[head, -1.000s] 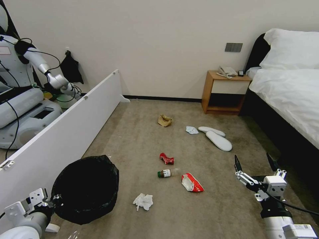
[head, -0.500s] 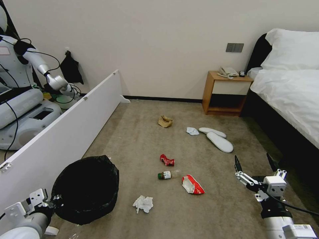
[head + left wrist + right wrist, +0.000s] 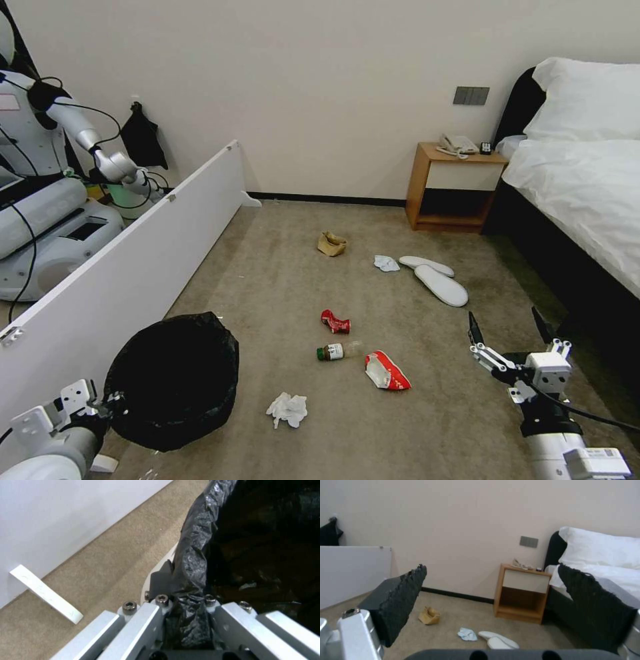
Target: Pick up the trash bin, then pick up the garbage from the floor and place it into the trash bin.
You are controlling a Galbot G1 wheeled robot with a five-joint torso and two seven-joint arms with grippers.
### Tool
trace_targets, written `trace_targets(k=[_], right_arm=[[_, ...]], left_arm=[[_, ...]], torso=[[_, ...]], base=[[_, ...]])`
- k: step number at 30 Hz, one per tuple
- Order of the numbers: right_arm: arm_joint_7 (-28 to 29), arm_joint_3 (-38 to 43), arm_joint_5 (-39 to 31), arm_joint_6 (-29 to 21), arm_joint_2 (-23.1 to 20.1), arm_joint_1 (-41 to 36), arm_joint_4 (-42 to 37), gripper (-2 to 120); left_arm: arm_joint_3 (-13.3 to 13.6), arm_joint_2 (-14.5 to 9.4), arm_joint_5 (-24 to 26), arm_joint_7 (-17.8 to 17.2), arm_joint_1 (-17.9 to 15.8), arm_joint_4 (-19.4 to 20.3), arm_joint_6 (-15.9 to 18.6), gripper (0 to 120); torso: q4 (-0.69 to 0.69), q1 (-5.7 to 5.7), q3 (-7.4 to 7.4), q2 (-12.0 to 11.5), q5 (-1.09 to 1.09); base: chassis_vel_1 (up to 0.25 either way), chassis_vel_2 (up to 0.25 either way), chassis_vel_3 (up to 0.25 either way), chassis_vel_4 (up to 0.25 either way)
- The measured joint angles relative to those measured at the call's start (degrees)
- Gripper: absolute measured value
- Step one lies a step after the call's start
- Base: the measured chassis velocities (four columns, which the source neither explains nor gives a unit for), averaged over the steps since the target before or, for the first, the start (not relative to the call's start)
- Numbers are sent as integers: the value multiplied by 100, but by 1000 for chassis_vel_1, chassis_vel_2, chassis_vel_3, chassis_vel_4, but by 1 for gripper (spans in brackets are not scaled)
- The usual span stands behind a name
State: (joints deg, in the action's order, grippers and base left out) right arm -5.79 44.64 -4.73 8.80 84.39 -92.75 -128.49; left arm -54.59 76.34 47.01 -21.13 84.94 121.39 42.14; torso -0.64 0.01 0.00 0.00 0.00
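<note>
trash bin (image 3: 175,380) with its black bag is at the lower left of the head view, above the floor (image 3: 280,280), and the left gripper (image 3: 107,405) grips its rim. the right gripper (image 3: 507,321) hangs at the lower right, fingers spread wide, holding nothing. a tissue (image 3: 287,407), bottle (image 3: 331,350), red can (image 3: 335,321) and snack packet (image 3: 385,371) lie between them. left wrist view: the fingers pinch the bag-covered rim (image 3: 186,590). right wrist view: 2 slippers (image 3: 498,640) lie near the nightstand (image 3: 521,593).
</note>
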Motion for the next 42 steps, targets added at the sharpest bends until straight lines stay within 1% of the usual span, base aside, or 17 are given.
trace_targets(k=[42], right_arm=[[7, -4, 2, -11, -5, 2, 21, 100]], left_arm=[[33, 42, -115, 84, 11, -15, 0, 2]], torso=[[-1, 0, 0, 0, 0]], base=[[0, 0, 0, 0]])
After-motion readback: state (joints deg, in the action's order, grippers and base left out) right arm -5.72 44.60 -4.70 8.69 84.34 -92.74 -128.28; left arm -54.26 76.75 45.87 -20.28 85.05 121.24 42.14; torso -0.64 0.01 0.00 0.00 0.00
